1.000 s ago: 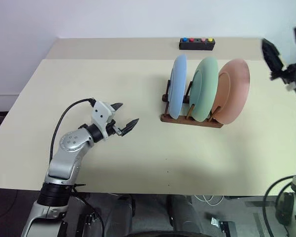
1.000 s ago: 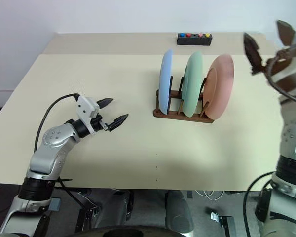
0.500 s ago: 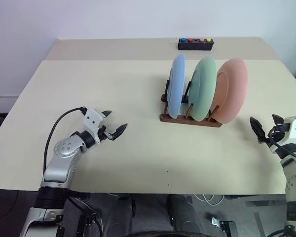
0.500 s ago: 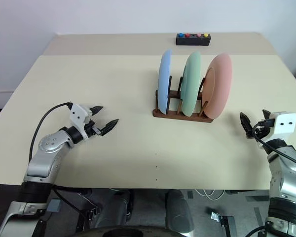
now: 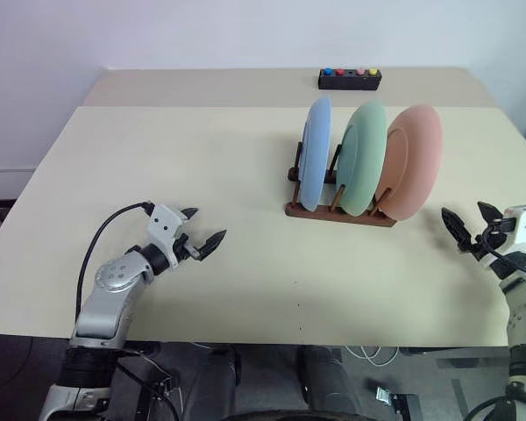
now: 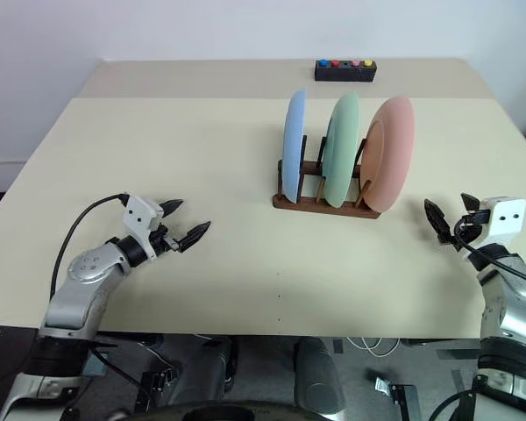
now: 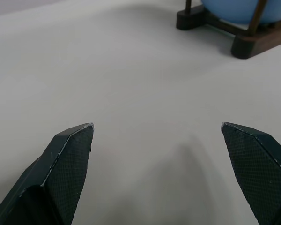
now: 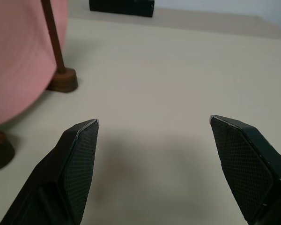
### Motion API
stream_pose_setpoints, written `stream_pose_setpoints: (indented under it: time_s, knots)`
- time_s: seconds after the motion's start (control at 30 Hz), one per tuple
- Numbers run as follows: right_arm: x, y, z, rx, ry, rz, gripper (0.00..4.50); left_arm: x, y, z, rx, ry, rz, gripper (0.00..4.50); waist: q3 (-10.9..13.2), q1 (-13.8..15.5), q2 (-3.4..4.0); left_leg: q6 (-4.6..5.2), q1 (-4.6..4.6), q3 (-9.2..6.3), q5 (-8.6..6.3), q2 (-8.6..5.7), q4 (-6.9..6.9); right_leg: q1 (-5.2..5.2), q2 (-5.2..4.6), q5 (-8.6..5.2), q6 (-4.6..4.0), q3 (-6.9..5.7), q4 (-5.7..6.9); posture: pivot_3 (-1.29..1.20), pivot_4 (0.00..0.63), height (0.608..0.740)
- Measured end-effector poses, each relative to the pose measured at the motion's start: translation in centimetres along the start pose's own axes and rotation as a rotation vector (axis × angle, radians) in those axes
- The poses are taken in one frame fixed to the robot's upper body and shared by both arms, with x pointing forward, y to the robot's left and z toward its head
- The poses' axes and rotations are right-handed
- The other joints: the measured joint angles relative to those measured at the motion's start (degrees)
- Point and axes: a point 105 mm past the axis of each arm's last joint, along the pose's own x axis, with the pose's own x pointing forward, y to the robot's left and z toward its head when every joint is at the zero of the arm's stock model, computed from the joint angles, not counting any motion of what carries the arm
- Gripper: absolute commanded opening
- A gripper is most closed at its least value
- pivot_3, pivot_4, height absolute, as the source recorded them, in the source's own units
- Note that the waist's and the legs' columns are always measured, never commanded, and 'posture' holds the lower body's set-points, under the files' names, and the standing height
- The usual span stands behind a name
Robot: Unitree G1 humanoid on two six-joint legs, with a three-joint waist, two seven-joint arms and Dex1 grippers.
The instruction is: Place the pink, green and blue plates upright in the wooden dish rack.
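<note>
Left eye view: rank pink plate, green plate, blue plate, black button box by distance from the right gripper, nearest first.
From the right gripper:
1. pink plate, rack's right end
2. green plate, middle slot
3. blue plate, rack's left end
4. black button box, table's far edge

Three matte, smooth plates stand in a dark brown wooden dish rack [image 5: 337,210] with a faintly polished look: a light blue plate [image 5: 315,153], a mint green plate [image 5: 364,157] and a salmon pink plate [image 5: 409,161]. The table [image 5: 158,158] under both pincers is pale beige, smooth and matte. The left gripper [image 5: 200,230] and right gripper [image 5: 470,226] have black fingers [image 7: 68,164] with a fine cross-hatched texture. A black box [image 5: 350,78] far beyond the pincers looks like plastic.
</note>
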Motion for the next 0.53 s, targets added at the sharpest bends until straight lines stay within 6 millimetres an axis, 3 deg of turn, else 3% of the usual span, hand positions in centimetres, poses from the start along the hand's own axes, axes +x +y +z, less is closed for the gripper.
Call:
stream_pose_setpoints:
  time_s: [0.2,0.33,0.53]
  knots:
    - [-0.1,-0.3,-1.0,0.025,0.025,0.005,3.83,-0.3,-0.6,0.1,-0.015,-0.004,-0.002,4.5,-0.01,0.0,0.01,0.0,0.01,0.01,0.0,0.0,0.03,0.02,0.0,0.0,-0.01,0.0,0.0,0.0,0.15,0.734]
    - [-0.4,-0.8,-0.3,0.011,0.034,0.051,3.83,-0.4,-1.2,-0.6,-0.062,0.007,-0.003,4.5,-0.01,0.04,0.02,0.0,0.0,0.01,0.0,0.0,0.03,0.02,0.0,0.0,-0.01,0.0,0.0,0.0,0.15,0.734]
    - [-3.1,-1.5,0.8,0.027,0.12,0.195,3.83,-1.5,-2.1,-1.6,-0.088,0.033,-0.024,4.5,-0.01,0.15,0.02,0.0,0.03,-0.01,0.0,0.0,0.03,0.07,0.0,-0.1,-0.16,0.0,-0.02,0.0,0.15,0.734]
